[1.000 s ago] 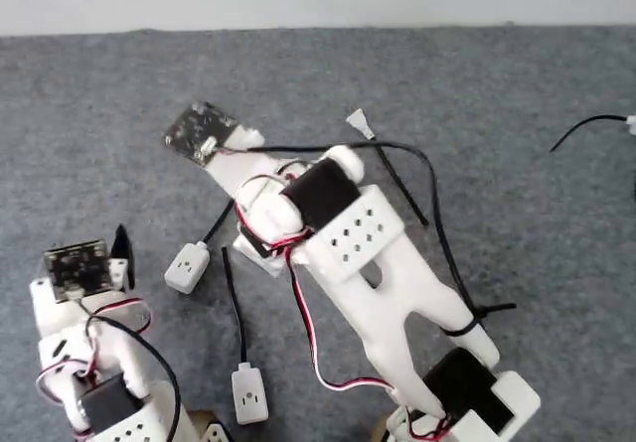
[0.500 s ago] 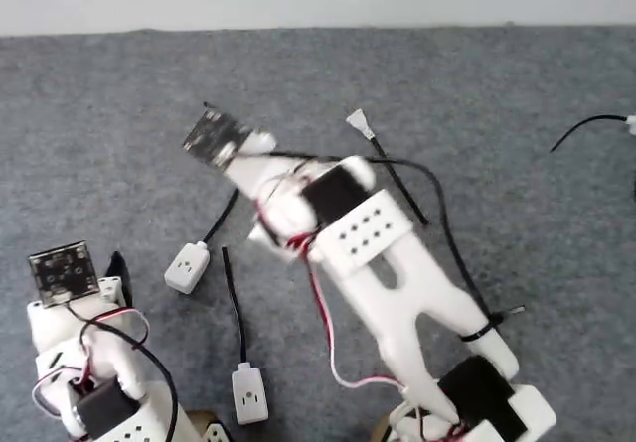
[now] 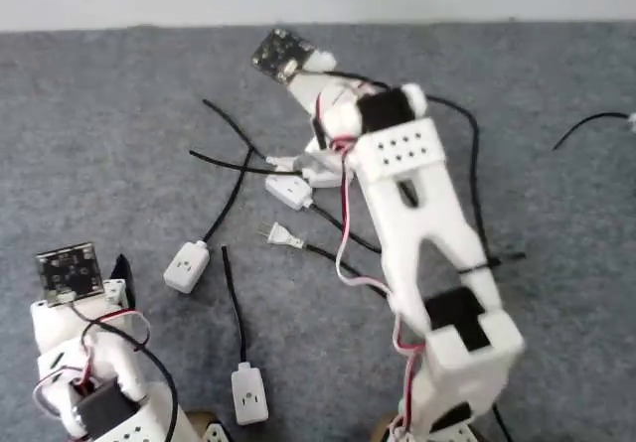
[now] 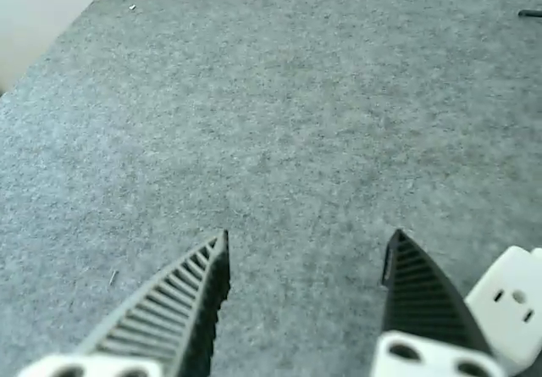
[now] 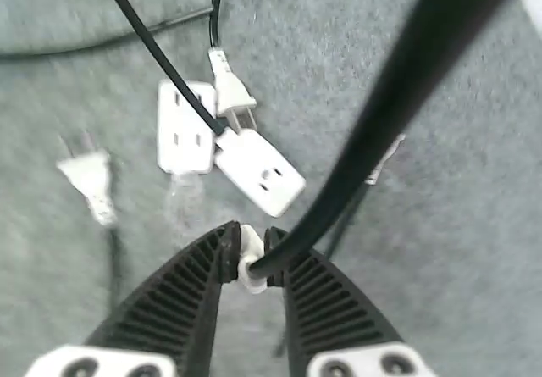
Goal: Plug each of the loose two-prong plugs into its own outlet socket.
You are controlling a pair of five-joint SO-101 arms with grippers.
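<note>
- Low in the high view, left of centre, the nearest socket (image 3: 248,392) lies on the grey mat (image 3: 119,114).
- At the lower left, your left gripper (image 4: 310,240) has its jaws apart over bare mat, with a second socket (image 3: 186,265) just beside it.
- At mid-frame a loose plug (image 3: 277,233) lies free on the mat, prongs to the left.
- Above centre, your right gripper (image 5: 251,233) is clamped on a white held plug (image 5: 251,277) with a black cord. A flat socket (image 5: 185,127) and a tilted socket (image 5: 261,172) lie close ahead.
</note>
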